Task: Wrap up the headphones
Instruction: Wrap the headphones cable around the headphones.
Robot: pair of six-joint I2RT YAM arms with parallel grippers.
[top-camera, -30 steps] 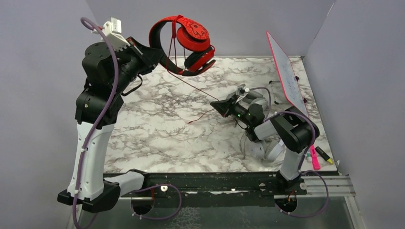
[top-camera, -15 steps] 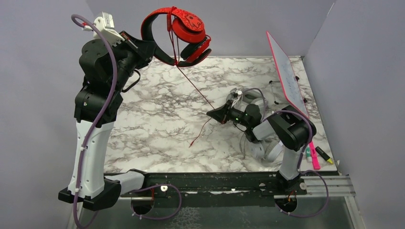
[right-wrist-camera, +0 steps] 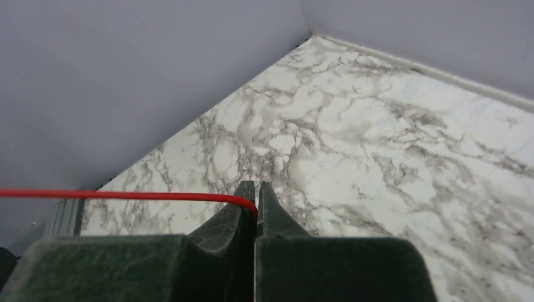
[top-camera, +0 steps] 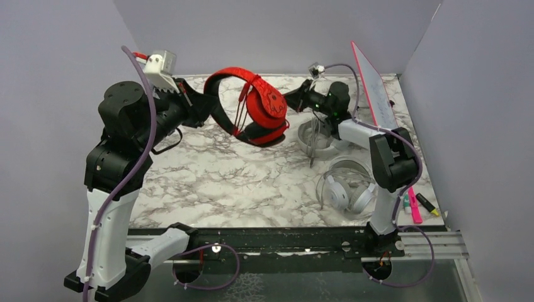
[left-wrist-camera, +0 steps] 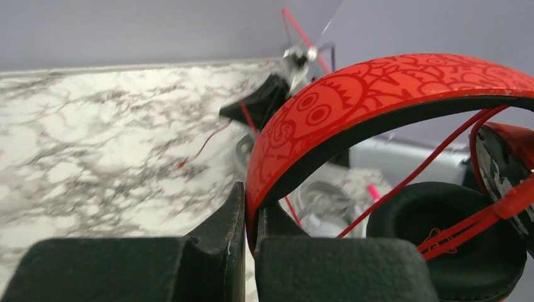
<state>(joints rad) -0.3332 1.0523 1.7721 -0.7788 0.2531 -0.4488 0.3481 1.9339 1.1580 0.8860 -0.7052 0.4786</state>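
The red-and-black headphones (top-camera: 259, 108) hang in the air over the far middle of the marble table (top-camera: 208, 176). My left gripper (top-camera: 208, 106) is shut on the red headband (left-wrist-camera: 378, 94). Strands of the red cable (top-camera: 239, 116) cross the band and the ear cups. My right gripper (top-camera: 291, 99) sits just right of the headphones, shut on the red cable (right-wrist-camera: 126, 195), which runs off to the left from its tips (right-wrist-camera: 257, 196). The light grey headset (top-camera: 318, 135) and the white-silver headset (top-camera: 346, 192) lie on the table at the right.
A red-edged whiteboard (top-camera: 378, 94) leans at the back right. Pink (top-camera: 414, 207) and yellow (top-camera: 428, 204) markers lie at the right edge. Grey walls close in the back and both sides.
My left arm brought the headphones toward the front. My right gripper rose from mid-table to the back, right beside the headphones, taking the cable's loose end off the table.
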